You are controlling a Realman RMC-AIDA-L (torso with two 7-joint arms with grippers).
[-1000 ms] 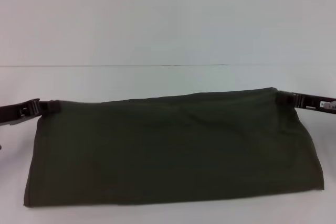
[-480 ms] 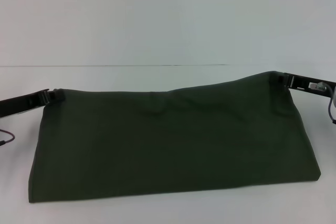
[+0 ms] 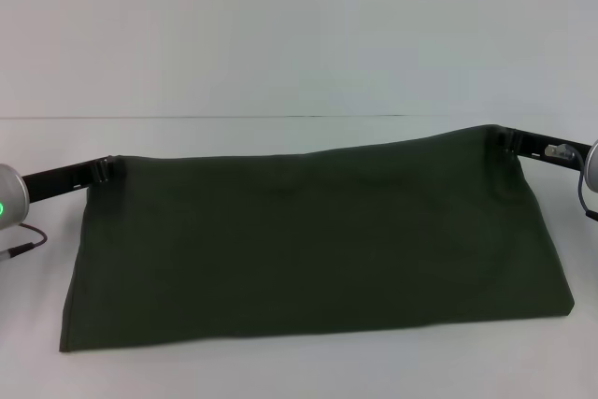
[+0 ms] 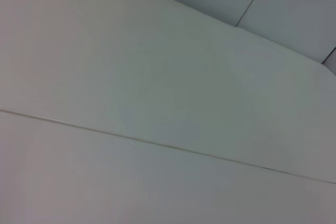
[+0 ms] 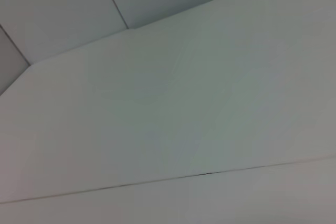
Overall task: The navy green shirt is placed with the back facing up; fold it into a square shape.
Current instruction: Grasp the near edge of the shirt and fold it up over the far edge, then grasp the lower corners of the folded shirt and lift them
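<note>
The navy green shirt (image 3: pixel 308 249) lies folded into a wide band across the white table, seen in the head view. Its far edge is lifted off the table and held at both ends. My left gripper (image 3: pixel 110 169) is shut on the far left corner of the shirt. My right gripper (image 3: pixel 505 142) is shut on the far right corner, held a little higher than the left. Both wrist views show bare white table and a grey surface beyond its edge, but no cloth or fingers.
The white table (image 3: pixel 299 44) stretches behind the shirt, with a thin seam line (image 3: pixel 234 118) running across it. A cable (image 3: pixel 23 242) hangs by my left arm at the left edge.
Both grippers have carried the shirt's far edge away from me. The near fold has slid farther from the table's front edge, and the arms' silver wrists have come into view.
</note>
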